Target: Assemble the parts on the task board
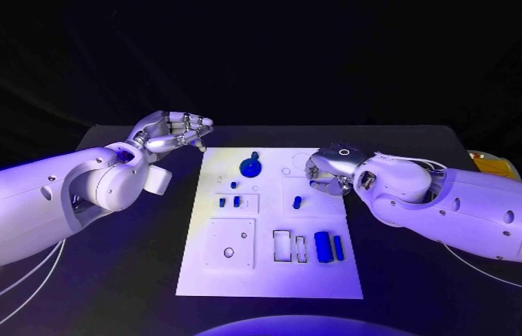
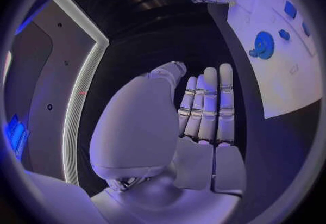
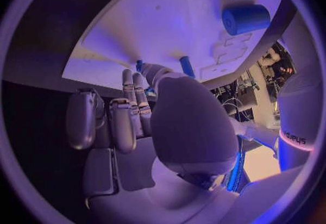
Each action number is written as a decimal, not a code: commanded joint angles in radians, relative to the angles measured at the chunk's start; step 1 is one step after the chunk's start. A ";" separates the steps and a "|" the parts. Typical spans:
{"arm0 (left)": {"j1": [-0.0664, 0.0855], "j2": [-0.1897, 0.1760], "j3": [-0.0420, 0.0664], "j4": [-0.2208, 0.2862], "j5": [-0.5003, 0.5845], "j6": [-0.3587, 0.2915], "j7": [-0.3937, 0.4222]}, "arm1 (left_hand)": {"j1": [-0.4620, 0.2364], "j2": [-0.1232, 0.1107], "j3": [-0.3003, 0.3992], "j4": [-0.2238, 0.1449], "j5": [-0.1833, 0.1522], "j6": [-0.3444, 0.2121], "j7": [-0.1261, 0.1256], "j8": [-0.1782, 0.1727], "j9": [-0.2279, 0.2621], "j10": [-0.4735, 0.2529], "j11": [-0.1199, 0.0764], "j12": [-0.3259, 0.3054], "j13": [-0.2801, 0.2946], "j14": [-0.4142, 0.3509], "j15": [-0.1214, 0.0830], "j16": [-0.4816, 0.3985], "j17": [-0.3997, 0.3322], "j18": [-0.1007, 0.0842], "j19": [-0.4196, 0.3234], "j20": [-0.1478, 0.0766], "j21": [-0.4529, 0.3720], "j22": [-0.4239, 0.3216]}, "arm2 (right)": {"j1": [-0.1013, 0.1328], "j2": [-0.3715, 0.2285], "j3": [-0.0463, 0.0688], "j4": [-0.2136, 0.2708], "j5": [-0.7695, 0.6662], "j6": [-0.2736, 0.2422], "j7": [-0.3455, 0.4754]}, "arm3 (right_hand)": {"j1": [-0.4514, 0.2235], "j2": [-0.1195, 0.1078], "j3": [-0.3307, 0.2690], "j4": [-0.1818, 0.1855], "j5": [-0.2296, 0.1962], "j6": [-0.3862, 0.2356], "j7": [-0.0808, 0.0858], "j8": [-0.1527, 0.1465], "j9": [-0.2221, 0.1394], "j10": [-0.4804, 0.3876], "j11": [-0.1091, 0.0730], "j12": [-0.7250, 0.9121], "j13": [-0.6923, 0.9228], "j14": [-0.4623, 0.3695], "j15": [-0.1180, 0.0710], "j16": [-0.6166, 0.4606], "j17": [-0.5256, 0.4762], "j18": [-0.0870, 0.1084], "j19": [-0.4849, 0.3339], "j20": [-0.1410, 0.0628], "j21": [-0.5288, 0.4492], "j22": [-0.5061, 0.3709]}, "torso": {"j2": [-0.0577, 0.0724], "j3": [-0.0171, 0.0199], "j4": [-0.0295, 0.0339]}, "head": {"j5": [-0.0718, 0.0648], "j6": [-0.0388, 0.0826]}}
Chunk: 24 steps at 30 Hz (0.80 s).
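The right hand (image 1: 330, 171) hangs over the right edge of the task board (image 1: 272, 275), fingers bent down toward it. In the head view its fingertips are hidden under the palm, so from there I cannot tell if it holds anything. In the right wrist view the fingers (image 3: 129, 93) reach down to the board beside a small blue peg (image 3: 186, 65) — they look close to it, but whether they pinch it is hard to make out. The only writing is a few dark letters on a white band at the edge of that view, too bent to read for sure. Just below this hand on the board sits a little blue part (image 1: 297, 201), and nearer the robot lie a thick blue block (image 1: 323, 246) and a thinner blue bar (image 1: 339, 248) side by side. The left hand (image 1: 172, 133) hovers off the board, by its far left corner, not touching it. Its fingers (image 2: 207, 104) lie straight and close together in the left wrist view, and nothing is in them. The nearest part to it is the round blue disc (image 1: 251, 167), at the far end of the board, well apart from the hand. Two tiny blue pieces (image 1: 229, 201) sit on an oblong plate on the board's left side — too small to tell their shape.
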 commanded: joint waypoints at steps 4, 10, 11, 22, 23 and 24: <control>0.002 -0.001 0.001 0.003 0.020 0.001 0.012 | 0.002 0.006 0.001 -0.005 0.003 -0.003 0.008 -0.003 -0.002 0.005 0.004 0.004 -0.002 0.005 0.000 -0.006 -0.002 0.013 0.006 -0.001 -0.004 -0.001 | -0.011 0.002 -0.002 -0.002 -0.025 0.036 -0.013 | -0.014 0.008 0.014 -0.006 -0.007 0.020 0.000 0.004 -0.001 0.004 0.002 -0.034 -0.028 0.045 0.005 -0.008 0.001 -0.003 -0.006 -0.005 -0.022 0.120 | -0.001 0.0017 -0.0009 | 0.001 -0.002; 0.002 -0.001 0.001 0.001 0.020 0.004 0.007 | 0.000 0.003 0.001 -0.006 0.002 -0.012 0.012 -0.008 -0.006 0.000 0.007 0.002 -0.004 0.007 0.002 -0.009 -0.005 0.012 0.008 -0.001 -0.006 -0.002 | -0.021 0.005 -0.002 -0.002 -0.011 0.012 -0.007 | -0.020 0.009 0.025 -0.012 -0.006 0.009 0.008 -0.013 -0.010 0.020 0.006 -0.054 -0.051 0.044 0.008 -0.011 -0.004 -0.003 -0.005 -0.003 -0.023 0.120 | -0.001 0.0017 -0.0015 | 0.002 -0.001; 0.002 -0.002 0.001 0.000 0.020 0.005 0.006 | 0.000 0.003 0.001 -0.006 0.002 -0.012 0.012 -0.008 -0.006 0.000 0.007 0.002 -0.004 0.007 0.002 -0.009 -0.005 0.012 0.008 -0.001 -0.006 -0.002 | -0.022 0.006 -0.002 -0.002 -0.009 0.008 -0.005 | -0.019 0.010 0.029 -0.015 -0.006 0.009 0.008 -0.015 -0.012 0.027 0.006 -0.056 -0.055 0.044 0.008 -0.011 -0.002 -0.004 -0.004 -0.003 -0.021 0.122 | -0.001 0.0016 -0.0015 | 0.001 -0.002; 0.002 -0.002 0.001 -0.002 0.020 0.010 -0.008 | 0.000 0.002 0.002 -0.006 0.002 -0.016 0.014 -0.010 -0.008 -0.004 0.008 0.001 -0.006 0.007 0.003 -0.010 -0.007 0.012 0.009 -0.001 -0.008 -0.003 | -0.037 0.014 -0.002 -0.011 0.005 -0.026 -0.001 | -0.002 0.030 0.080 -0.056 -0.035 0.018 0.005 -0.028 -0.020 0.106 -0.006 -0.069 -0.078 0.046 -0.002 -0.012 -0.006 -0.014 0.023 -0.010 0.026 0.147 | 0.001 0.0010 -0.0007 | 0.002 -0.003; 0.002 -0.002 0.001 -0.002 0.020 0.011 -0.009 | 0.000 0.002 0.002 -0.006 0.002 -0.016 0.014 -0.010 -0.008 -0.004 0.008 0.001 -0.006 0.007 0.003 -0.010 -0.007 0.012 0.009 -0.001 -0.008 -0.003 | -0.038 0.014 -0.002 -0.011 0.005 -0.027 -0.001 | 0.002 0.035 0.092 -0.068 -0.041 0.022 0.003 -0.028 -0.020 0.126 -0.010 -0.068 -0.079 0.046 -0.006 -0.013 -0.009 -0.016 0.029 -0.013 0.038 0.153 | 0.001 0.0012 -0.0007 | 0.002 -0.003; 0.001 -0.002 0.001 -0.002 0.020 0.011 -0.009 | 0.000 0.002 0.002 -0.006 0.002 -0.016 0.014 -0.010 -0.008 -0.004 0.008 0.001 -0.006 0.007 0.003 -0.010 -0.007 0.012 0.009 -0.001 -0.008 -0.003 | -0.039 0.014 -0.002 -0.012 0.005 -0.027 -0.002 | 0.004 0.037 0.096 -0.073 -0.042 0.023 0.003 -0.028 -0.020 0.132 -0.011 -0.068 -0.080 0.046 -0.007 -0.013 -0.009 -0.017 0.030 -0.014 0.041 0.155 | 0.001 0.0009 -0.0007 | 0.002 -0.004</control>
